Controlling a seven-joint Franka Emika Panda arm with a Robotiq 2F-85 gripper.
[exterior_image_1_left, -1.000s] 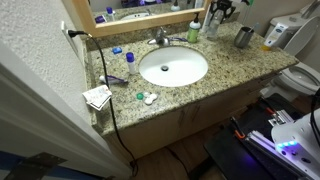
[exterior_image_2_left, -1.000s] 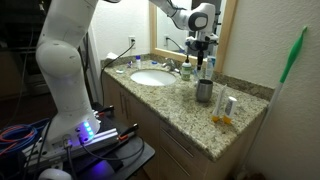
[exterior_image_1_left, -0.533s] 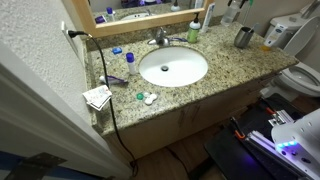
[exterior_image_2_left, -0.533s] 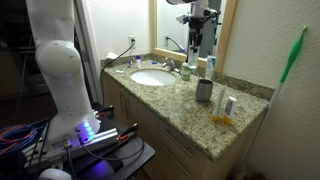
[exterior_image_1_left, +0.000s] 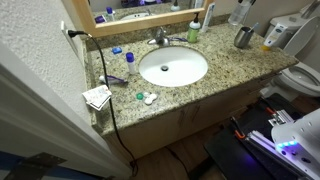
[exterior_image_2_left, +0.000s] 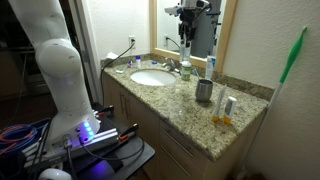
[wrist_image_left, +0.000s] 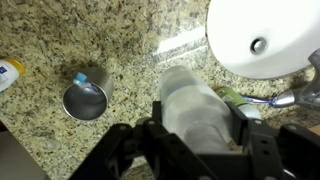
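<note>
Clearly, the relation that matters here is between the gripper and the clear bottle. The jaws are clamped on this bottle, one finger at each side of it. In the wrist view the bottle's long axis runs from 6 o'clock up toward 12 o'clock, leaning a little to 11. Its rounded far end points away from the camera, toward the table.

Going from left to right in the wrist view, a white bottle lies at the far edge, about 9 o'clock. Next comes a metal cup, which stands upright on the table, also at about 9 o'clock from the held bottle and apart from it. The clear bottle itself fills the middle. Just to its right, at about 3 o'clock, a green bottle shows partly behind it. The white sink is at about 1 o'clock, and a piece of the faucet shows at the right edge.

In one exterior view the gripper hangs high, well above the table, with the bottle lifted off the surface. In an exterior view the metal cup stands below it, at about 6 o'clock. How far above the cup the bottle is, I cannot tell.
</note>
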